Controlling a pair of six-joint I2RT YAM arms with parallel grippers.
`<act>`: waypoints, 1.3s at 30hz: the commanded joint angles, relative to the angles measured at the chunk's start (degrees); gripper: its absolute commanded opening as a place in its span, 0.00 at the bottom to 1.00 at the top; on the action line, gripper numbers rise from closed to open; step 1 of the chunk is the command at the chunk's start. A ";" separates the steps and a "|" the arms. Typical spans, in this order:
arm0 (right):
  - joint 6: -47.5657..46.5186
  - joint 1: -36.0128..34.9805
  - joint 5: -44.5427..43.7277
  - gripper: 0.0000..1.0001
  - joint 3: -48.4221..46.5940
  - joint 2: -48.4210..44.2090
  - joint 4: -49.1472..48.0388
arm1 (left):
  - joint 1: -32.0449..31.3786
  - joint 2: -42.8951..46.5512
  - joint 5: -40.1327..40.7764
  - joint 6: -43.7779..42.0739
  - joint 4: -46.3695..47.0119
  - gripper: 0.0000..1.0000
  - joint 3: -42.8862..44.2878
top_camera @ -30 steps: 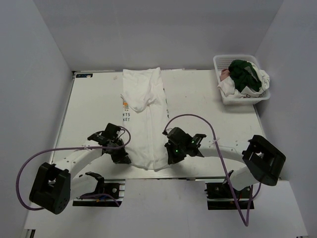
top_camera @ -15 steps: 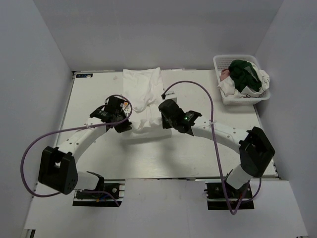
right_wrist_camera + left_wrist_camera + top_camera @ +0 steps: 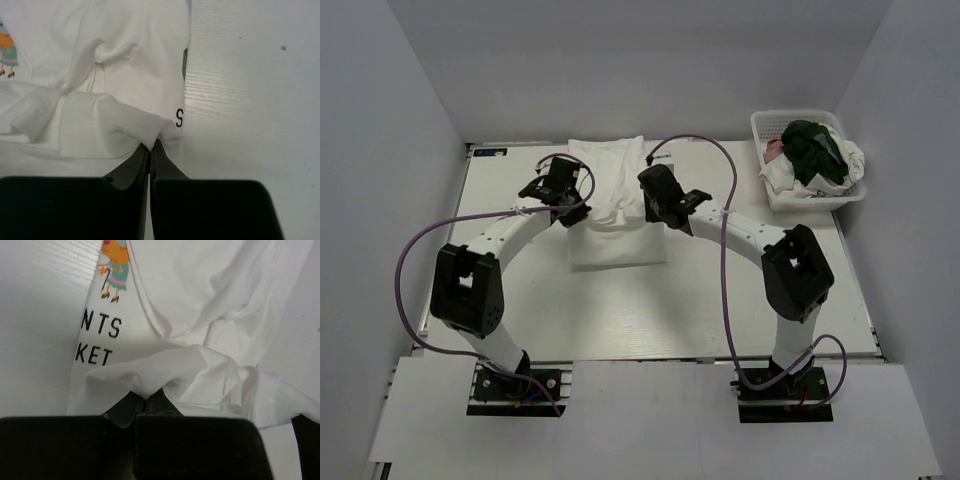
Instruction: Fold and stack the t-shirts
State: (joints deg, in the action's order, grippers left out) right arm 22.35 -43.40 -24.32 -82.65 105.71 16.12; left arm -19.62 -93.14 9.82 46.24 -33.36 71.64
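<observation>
White t-shirt (image 3: 616, 245) doubled over on the table (image 3: 510, 280).
Its folded-over edge is held clenched in the left pincer (image 3: 149, 396) and the right pincer (image 3: 151, 146).

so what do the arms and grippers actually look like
Both arms are slim white links with black joint housings; the left arm and right arm each trail a looping purple cable. The left gripper and right gripper are black.

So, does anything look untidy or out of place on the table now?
Two things. The white t-shirt is mid-fold, and the edge pinched by the left gripper and right gripper is bunched and wrinkled, not flat. In the basket at the far right, the heaped shirts hang over the rim.
</observation>
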 commanded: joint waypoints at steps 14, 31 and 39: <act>-9.25 5.26 16.48 0.90 -6.23 7.60 -8.38 | 3.53 -5.68 -2.71 -11.87 9.90 1.00 7.41; -7.76 -0.64 30.73 0.90 -0.47 10.56 -17.77 | 3.53 33.98 0.46 2.53 -8.02 1.00 -26.19; -11.10 0.68 17.83 0.90 -19.17 25.83 -21.49 | 3.53 38.39 0.63 3.77 -11.01 1.00 -28.75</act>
State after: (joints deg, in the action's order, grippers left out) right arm 13.34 -43.86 0.43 -93.19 127.72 -0.58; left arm -16.08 -56.29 9.91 48.82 -42.28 43.51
